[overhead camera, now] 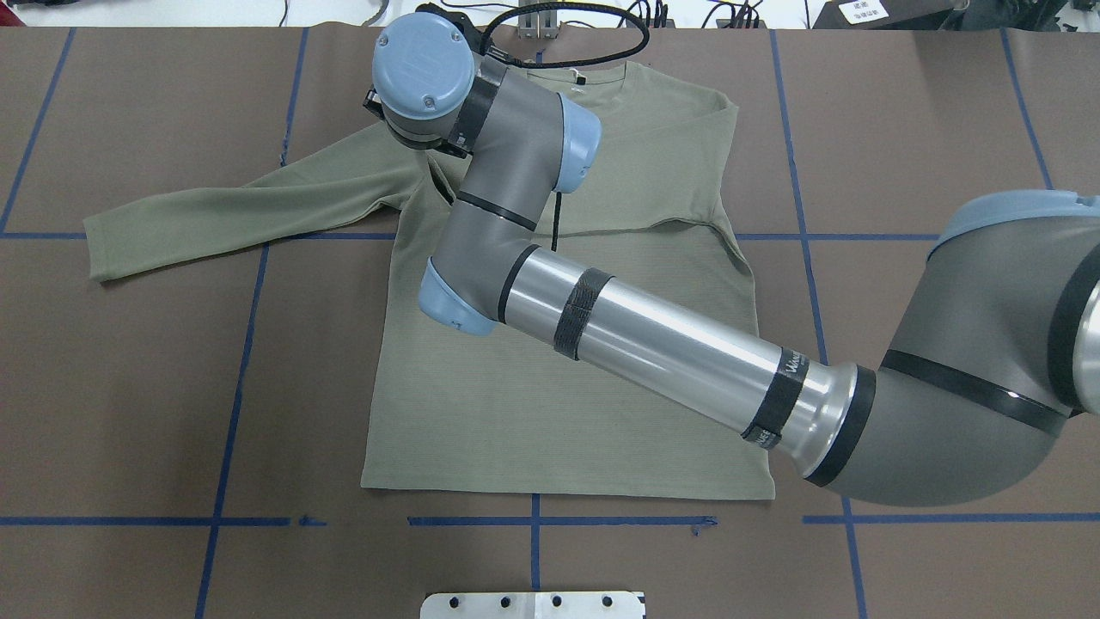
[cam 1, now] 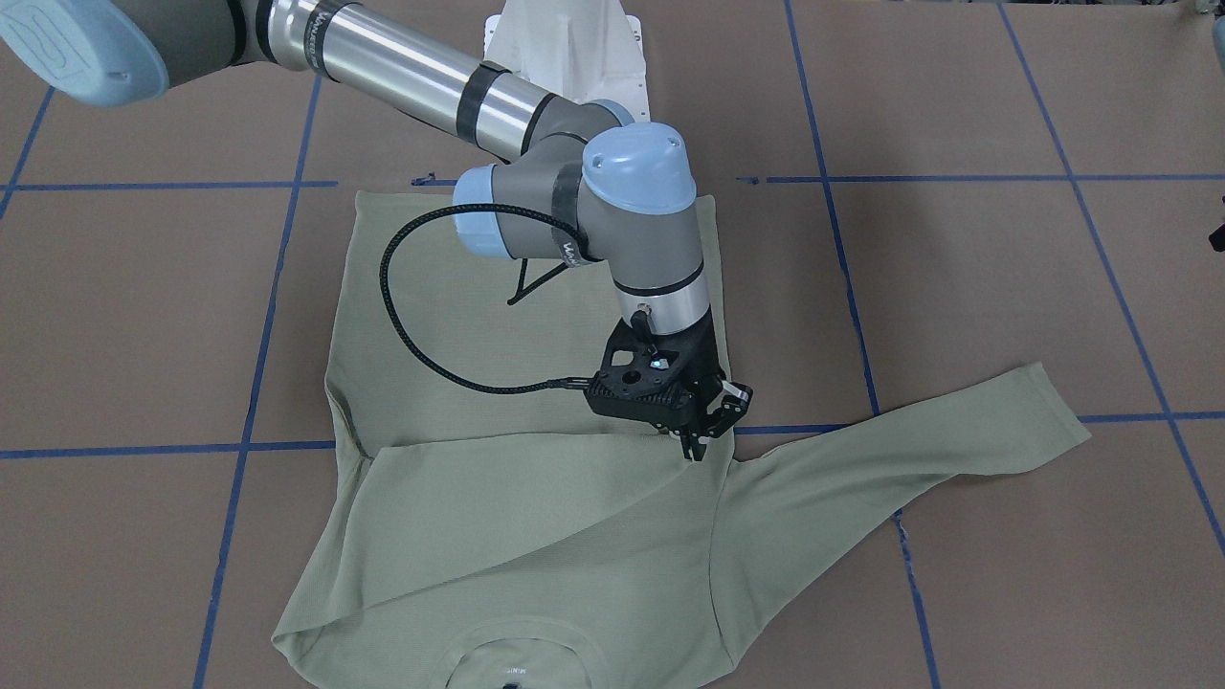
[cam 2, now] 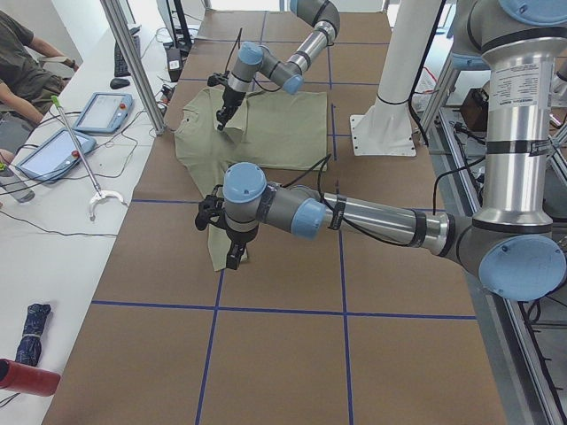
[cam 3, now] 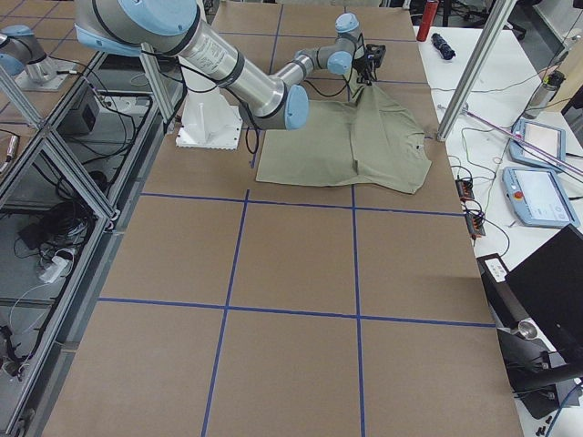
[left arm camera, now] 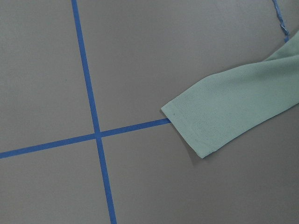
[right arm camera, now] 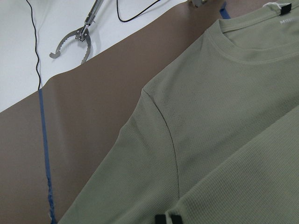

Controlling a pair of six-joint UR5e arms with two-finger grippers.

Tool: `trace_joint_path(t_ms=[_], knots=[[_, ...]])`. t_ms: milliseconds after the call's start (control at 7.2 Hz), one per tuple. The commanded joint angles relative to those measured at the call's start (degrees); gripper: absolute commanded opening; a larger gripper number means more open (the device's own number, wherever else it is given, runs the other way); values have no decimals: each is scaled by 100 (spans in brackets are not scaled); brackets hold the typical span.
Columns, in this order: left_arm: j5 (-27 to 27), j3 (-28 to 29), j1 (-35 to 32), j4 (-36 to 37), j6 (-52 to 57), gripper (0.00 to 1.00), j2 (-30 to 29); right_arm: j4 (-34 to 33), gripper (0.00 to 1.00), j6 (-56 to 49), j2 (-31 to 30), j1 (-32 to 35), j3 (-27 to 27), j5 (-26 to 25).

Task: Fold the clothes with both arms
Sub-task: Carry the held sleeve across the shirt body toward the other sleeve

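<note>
Counting one shirt (overhead camera: 516,430) and two arms. Shirt lies flat mid-table, one sleeve folded across its chest. Right gripper (cam 1: 697,448), fingers pressed nearly together, pinches that sleeve's end. Left gripper (cam 2: 232,258) hovers over the outstretched left cuff (left arm camera: 201,130); its opening cannot be told.

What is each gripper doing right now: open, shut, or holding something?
Left gripper: cannot be told; only a side view shows it.
Right gripper: closed, apparently pinching the shirt.
</note>
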Motion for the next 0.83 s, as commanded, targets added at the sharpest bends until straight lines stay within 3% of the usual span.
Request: trace_joint_path(t_ms=[0, 139, 417, 694], knots=[[-2, -11, 9, -25, 7, 100, -9, 350, 87, 0, 43, -25, -391, -177], [-81, -2, 26, -86, 33, 100, -17, 342, 95, 18, 61, -25, -409, -186], [-222, 15, 114, -393, -202, 100, -26, 307, 98, 585, 184, -42, -209, -168], [-161, 338, 928, -735, -1096, 100, -332, -34, 99, 555, -1092, 158, 1489, 190]])
